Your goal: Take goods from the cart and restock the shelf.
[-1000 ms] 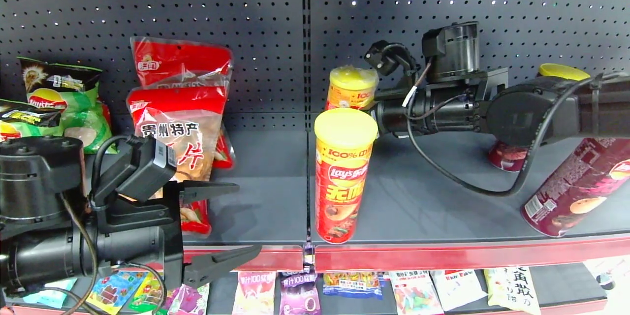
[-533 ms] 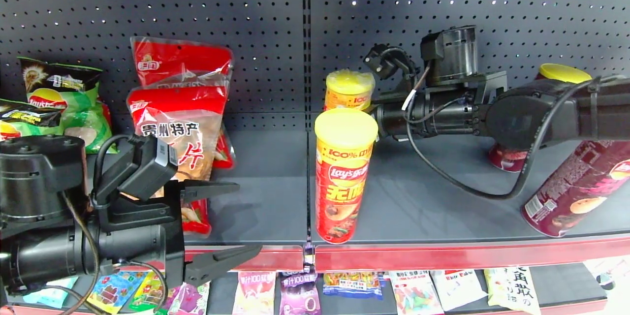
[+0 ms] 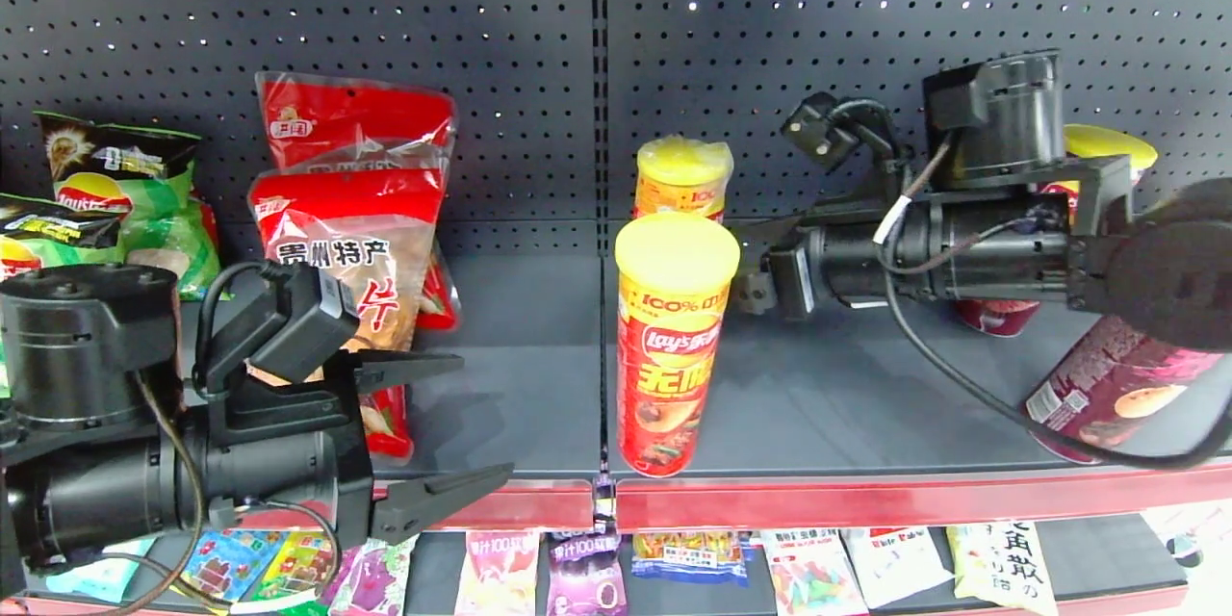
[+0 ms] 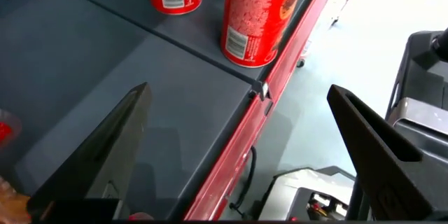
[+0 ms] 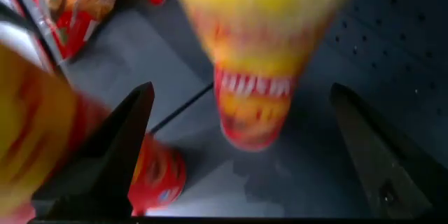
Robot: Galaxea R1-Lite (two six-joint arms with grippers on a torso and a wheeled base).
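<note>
- The left end effector point(image 3: 452, 433) hangs at the front edge of the shelf point(image 3: 818, 404), left of its middle. Its fingers point(image 4: 105, 154) are spread wide with nothing between them.
- The right end effector point(image 5: 238, 91) is over the shelf, just right of the two red cans. Its fingers are also spread wide and hold nothing.
- The front can point(image 3: 674, 346), red with a yellow lid, stands upright at the shelf's front edge near the middle.
- The rear can point(image 3: 681, 175), of the same kind, stands upright behind it, close to the pegboard point(image 3: 481, 38). In the right wrist view it lies ahead of the open fingers and is blurred, so I cannot tell whether either finger touches it.
- A maroon can point(image 3: 1116, 385) sits at the shelf's right end.
- A far can point(image 3: 1107, 142) with a yellow lid stands near the pegboard on the right.
- Red bags point(image 3: 346, 250) stand left of the cans, behind the left end effector.
- Green bags point(image 3: 125, 202) are farther left.
- Packets point(image 3: 674, 558) line the lower shelf point(image 3: 1107, 558).
</note>
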